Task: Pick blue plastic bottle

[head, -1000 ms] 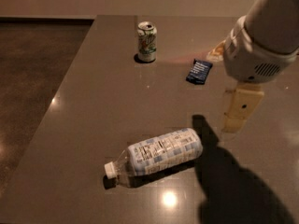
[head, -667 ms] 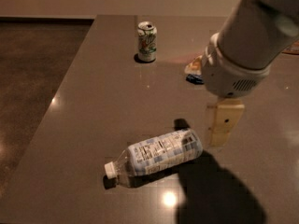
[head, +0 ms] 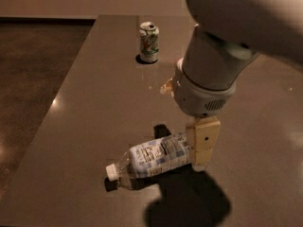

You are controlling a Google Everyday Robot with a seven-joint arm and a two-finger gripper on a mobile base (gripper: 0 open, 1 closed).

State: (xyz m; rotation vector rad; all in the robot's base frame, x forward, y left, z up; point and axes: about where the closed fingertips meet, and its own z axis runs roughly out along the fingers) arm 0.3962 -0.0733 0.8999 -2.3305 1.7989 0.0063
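A: Gripper [head: 202,150] position and state?
B: Low over the table [head: 94,79], at the base end of the blue plastic bottle [head: 151,157]. Spread or pressed together: spread. The bottle lies flat; its long axis runs leftward, cap farthest.

Can [head: 149,42]: green-and-white, upright, at the far end of the desk.
Desk [head: 94,108]: brown, glossy top.
Floor [head: 33,79]: dark, left of desk.

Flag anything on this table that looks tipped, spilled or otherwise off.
The blue plastic bottle lies on its side near the front of the table, white cap pointing left; no liquid shows around it. The gripper sits at its base end. The green-and-white can stands upright at the back. Nothing else stands out.
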